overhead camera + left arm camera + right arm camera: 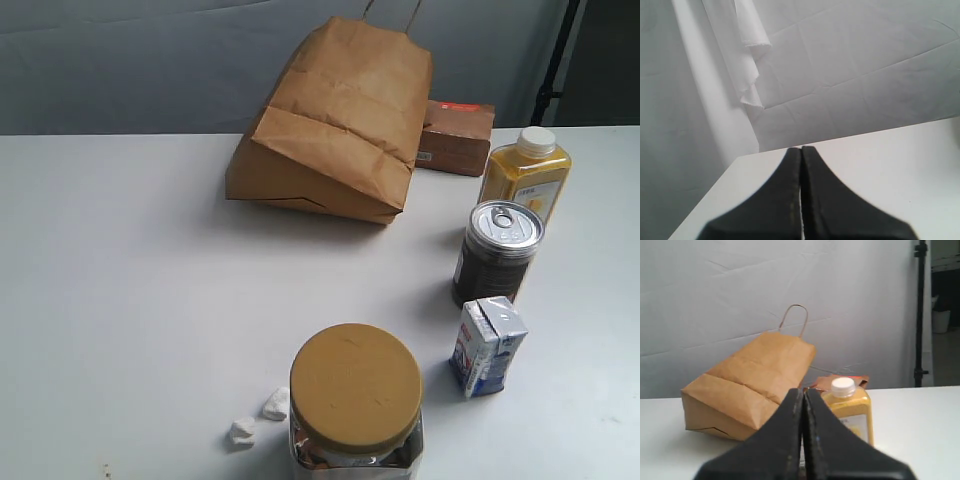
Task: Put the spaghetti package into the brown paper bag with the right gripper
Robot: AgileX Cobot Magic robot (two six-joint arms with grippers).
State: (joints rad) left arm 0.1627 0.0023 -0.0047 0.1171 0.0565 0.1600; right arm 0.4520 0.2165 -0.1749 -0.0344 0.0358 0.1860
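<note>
the brown paper bag (340, 120) lies on its side on the white table (120, 260), folded base toward the exterior camera and twisted handles toward the grey backdrop, so its long axis runs away from that camera and its mouth faces the far side. the spaghetti package shows in none of the 3 views, so which way it points and how its long axis lies cannot be told. it may sit inside the bag or out of frame.

the right gripper (804, 390) is pressed shut on nothing, facing the bag with a yellow juice bottle (846, 407) between them. the left gripper (801, 148) is likewise closed and empty, with only table and cloth ahead of it. neither arm appears in the exterior view.

judged from this, either the placing is done or the pick has not begun. if the latter, the next move calls for finding the packet, opening the claw and feeding it end-first into the bag's far-facing mouth. a brown box (456, 135) touches the bag near that end.
</note>
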